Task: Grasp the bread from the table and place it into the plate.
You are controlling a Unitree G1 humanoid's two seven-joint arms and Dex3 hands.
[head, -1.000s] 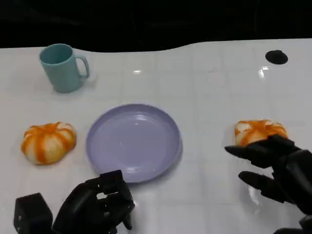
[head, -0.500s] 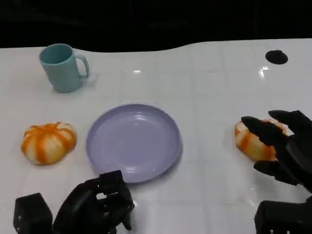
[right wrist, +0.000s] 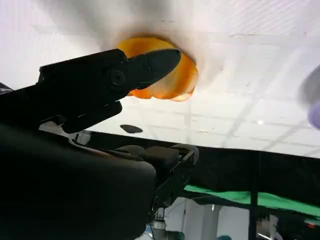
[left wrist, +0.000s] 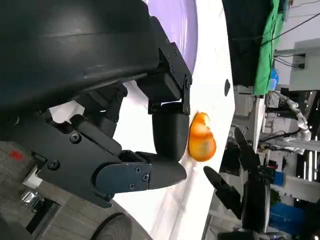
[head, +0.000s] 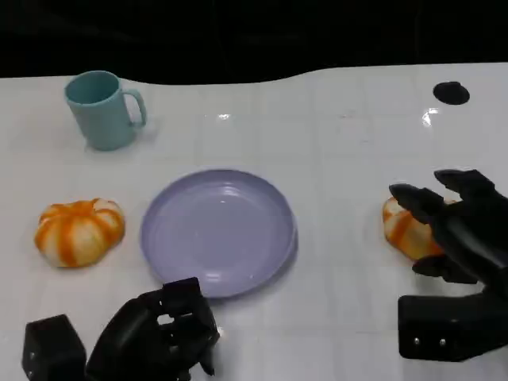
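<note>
An orange-and-white striped bread (head: 403, 228) lies on the white table right of the empty lilac plate (head: 218, 230). My right hand (head: 456, 226) is over this bread's right side with its fingers spread, hiding part of it. In the right wrist view one finger (right wrist: 125, 75) reaches across the bread (right wrist: 170, 82) without a closed grip. A second, similar bread (head: 79, 230) lies left of the plate. My left hand (head: 155, 333) stays near the front edge below the plate, fingers curled in on nothing. The left wrist view shows the right-side bread (left wrist: 201, 144) beyond my curled fingers (left wrist: 167, 130).
A teal mug (head: 99, 109) stands at the back left. A small black disc (head: 451, 92) sits at the back right, near the table's dark far edge. Bare white table lies between the plate and the right-side bread.
My right hand has moved forward from the near side of the right-side bread to over it, fingers still spread. My left hand, the plate and the other bread have not moved.
</note>
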